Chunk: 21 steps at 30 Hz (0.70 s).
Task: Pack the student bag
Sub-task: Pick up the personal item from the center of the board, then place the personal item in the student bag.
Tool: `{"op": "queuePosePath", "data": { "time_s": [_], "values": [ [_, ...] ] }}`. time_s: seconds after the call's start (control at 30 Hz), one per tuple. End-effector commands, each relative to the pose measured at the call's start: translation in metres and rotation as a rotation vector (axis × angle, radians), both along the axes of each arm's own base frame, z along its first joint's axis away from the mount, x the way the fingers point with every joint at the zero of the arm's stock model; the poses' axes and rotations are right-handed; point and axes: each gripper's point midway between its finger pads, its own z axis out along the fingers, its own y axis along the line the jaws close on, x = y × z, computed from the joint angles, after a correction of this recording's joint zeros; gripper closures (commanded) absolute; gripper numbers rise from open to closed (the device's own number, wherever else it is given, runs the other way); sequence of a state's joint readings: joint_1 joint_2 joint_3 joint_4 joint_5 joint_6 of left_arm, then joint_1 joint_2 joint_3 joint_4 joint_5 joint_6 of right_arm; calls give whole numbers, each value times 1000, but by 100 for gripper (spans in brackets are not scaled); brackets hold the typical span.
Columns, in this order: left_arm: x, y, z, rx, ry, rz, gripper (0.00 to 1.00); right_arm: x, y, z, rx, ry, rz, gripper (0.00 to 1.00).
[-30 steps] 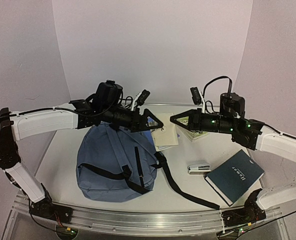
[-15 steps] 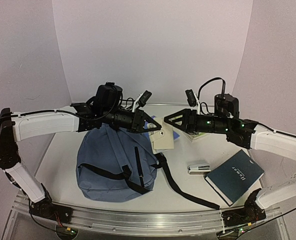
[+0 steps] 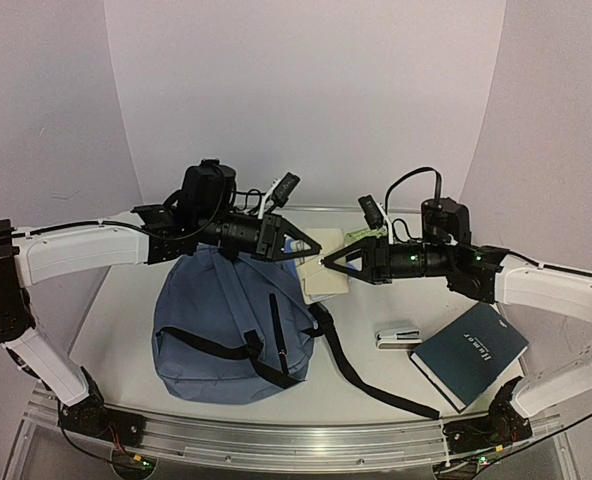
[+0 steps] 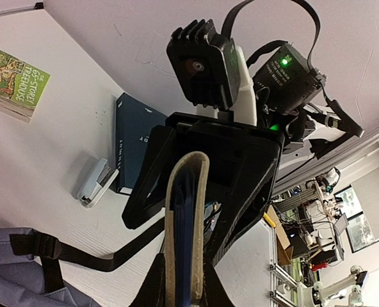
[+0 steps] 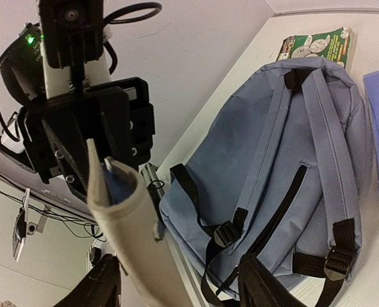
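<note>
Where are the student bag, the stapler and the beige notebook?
student bag (image 3: 208, 300), top view, blue fabric panel.
stapler (image 3: 397, 335), top view, its upper arm.
beige notebook (image 3: 331, 284), top view, lower cover.

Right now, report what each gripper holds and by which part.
The left gripper pinches the cream booklet by one edge. The right gripper has its jaws open around the opposite edge and grips nothing.

Soft, even light — faint shadows, mild curving at edges.
</note>
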<state>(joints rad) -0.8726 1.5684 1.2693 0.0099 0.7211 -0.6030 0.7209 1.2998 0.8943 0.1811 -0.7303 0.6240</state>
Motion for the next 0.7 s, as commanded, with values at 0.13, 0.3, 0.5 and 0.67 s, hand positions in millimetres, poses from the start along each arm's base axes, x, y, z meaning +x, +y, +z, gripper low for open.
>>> {"op": "queuePosePath", "data": {
  "time_s": [0.13, 0.3, 0.5, 0.67],
  "values": [
    [-4, 3, 27, -49, -48, 3, 94, -7, 1, 36, 84, -100, 25, 92],
    [31, 19, -20, 143, -17, 238, 42, 15, -8, 27, 48, -61, -125, 100],
    [71, 69, -103, 500, 100, 603, 27, 23, 6, -13, -45, 40, -176, 100],
    [74, 98, -139, 645, 175, 744, 25, 29, 23, -37, -90, 99, -205, 100]
  ]
}}
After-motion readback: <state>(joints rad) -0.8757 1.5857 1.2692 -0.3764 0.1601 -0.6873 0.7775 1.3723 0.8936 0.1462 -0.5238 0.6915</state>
